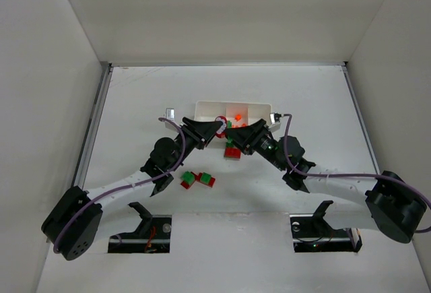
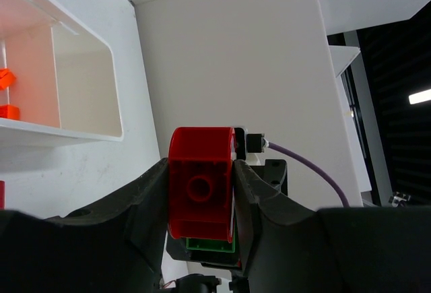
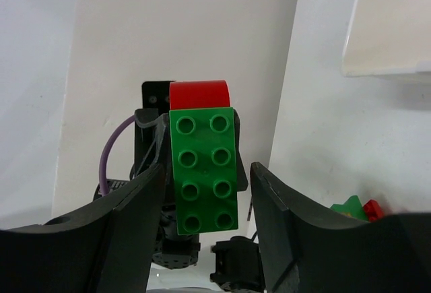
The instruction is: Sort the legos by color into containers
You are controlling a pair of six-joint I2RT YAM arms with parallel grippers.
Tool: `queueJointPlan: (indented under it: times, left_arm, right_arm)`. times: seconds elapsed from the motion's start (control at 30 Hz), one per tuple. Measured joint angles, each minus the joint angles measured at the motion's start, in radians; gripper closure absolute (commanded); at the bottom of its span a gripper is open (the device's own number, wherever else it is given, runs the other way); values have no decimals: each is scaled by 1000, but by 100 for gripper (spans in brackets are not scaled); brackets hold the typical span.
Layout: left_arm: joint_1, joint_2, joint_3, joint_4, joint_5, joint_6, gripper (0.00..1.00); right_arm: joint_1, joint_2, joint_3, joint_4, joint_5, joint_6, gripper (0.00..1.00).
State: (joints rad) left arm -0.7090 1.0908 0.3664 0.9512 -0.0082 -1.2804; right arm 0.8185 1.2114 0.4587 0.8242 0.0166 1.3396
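Found red brick (image 2: 201,185) clamped in left fingers (image 2: 145,199) just beside tray (image 1: 205,112), green brick (image 3: 204,172) attached; right fingers (image 3: 135,205) parted, flanking it untouched. Judged rigid, light, slick: grip flat sides.

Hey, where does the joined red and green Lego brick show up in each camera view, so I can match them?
Top external: joined brick at centre, where both arms meet, at the tray's near edge.
Left wrist: lower centre, red face showing, clamped in the left gripper.
Right wrist: centre, green studs showing, between the right gripper's open jaws.
Shared landmark: the white tray, upper left in left wrist, upper right in right wrist.
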Motion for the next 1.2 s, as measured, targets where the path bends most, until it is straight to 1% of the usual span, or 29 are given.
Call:
queueJointPlan:
  times: [0.17, 0.27, 0.37, 0.43, 0.53, 0.6, 0.73, 0.83, 0.9, 1.07, 1.2]
  left_arm:
    - [10, 0, 0, 0, 0, -1, 79]
    - [20, -1, -3, 0, 5, -11, 80]
    - [40, -2, -16, 1, 16, -28, 80]
    - [50, -2, -25, 1, 24, -39, 81]
    - [59, -2, -33, 1, 32, -52, 81]
    - [63, -2, -33, 2, 35, -56, 81]
    - [63, -2, -33, 2, 36, -57, 81]
    - [63, -2, -33, 2, 37, -58, 81]
    - [63, -1, -33, -2, 38, -57, 81]
    - [69, 0, -33, -5, 35, -57, 81]
    - [71, -1, -34, -4, 39, -56, 83]
  right_arm:
    - [0, 0, -3, 0, -2, -8, 42]
    - [0, -1, -8, 1, -2, -12, 46]
    - [0, -3, -22, 8, -2, -16, 53]
    - [0, -3, -28, 14, -5, -16, 54]
    - [0, -3, -30, 15, -10, -18, 58]
    - [0, -3, -30, 16, -13, -18, 57]
    - [0, 3, -29, 23, -29, -18, 50]
    - [1, 32, -27, 43, -51, -18, 51]
    - [1, 54, -27, 69, -60, -14, 57]
    - [0, 80, -22, 103, -69, 0, 69]
    - [0, 80, -22, 104, -69, 0, 73]
